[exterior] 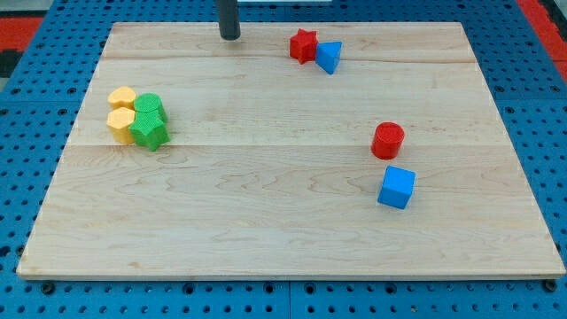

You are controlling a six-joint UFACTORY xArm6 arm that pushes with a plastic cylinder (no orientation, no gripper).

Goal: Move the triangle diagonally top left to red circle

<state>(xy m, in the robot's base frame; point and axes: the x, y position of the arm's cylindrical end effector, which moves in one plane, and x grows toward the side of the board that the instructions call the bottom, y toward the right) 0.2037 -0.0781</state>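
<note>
The blue triangle (pixel 329 57) lies near the view's top, right of centre, touching a red star (pixel 303 45) on its left. The red circle (pixel 387 140) stands lower down at the view's right, well below and to the right of the triangle. My tip (pixel 229 36) rests on the board near its top edge, well to the left of the red star and apart from every block.
A blue cube (pixel 396 187) sits just below the red circle. At the view's left a cluster holds two yellow blocks (pixel 121 111) and two green blocks (pixel 149 120), touching. The wooden board (pixel 266 213) lies on a blue pegboard.
</note>
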